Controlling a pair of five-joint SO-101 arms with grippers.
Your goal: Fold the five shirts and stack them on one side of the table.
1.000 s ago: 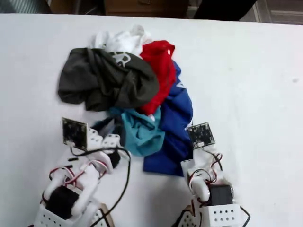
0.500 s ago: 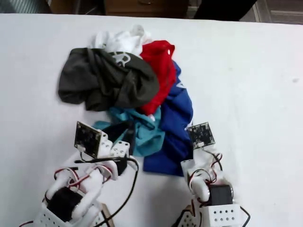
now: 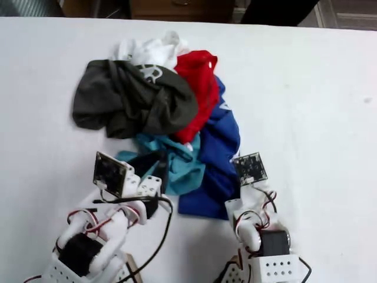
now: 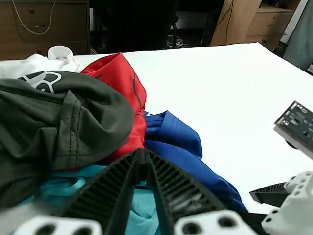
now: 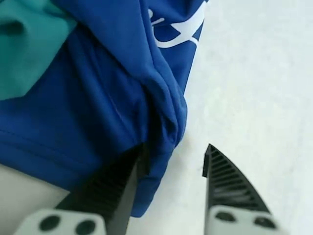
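Observation:
Five shirts lie crumpled in one heap: white (image 3: 147,50) at the back, dark grey (image 3: 129,97), red (image 3: 197,82), blue (image 3: 219,153) and teal (image 3: 179,168) at the front. My left gripper (image 3: 154,165) is shut, its tips (image 4: 141,155) meeting just above the teal shirt (image 4: 58,188) with nothing seen between them. My right gripper (image 5: 174,152) is open at the near edge of the blue shirt (image 5: 98,98). One finger (image 5: 122,181) is against the blue cloth and the other finger (image 5: 222,181) is over bare table.
The white table (image 3: 306,106) has free room right of the heap and along its left side. Wooden furniture stands beyond the far edge (image 4: 44,24). The right arm's camera board (image 4: 296,125) shows in the left wrist view.
My left arm has swung rightward and slightly back, bringing its gripper over the teal shirt, then held still. The right arm and the shirts have not moved.

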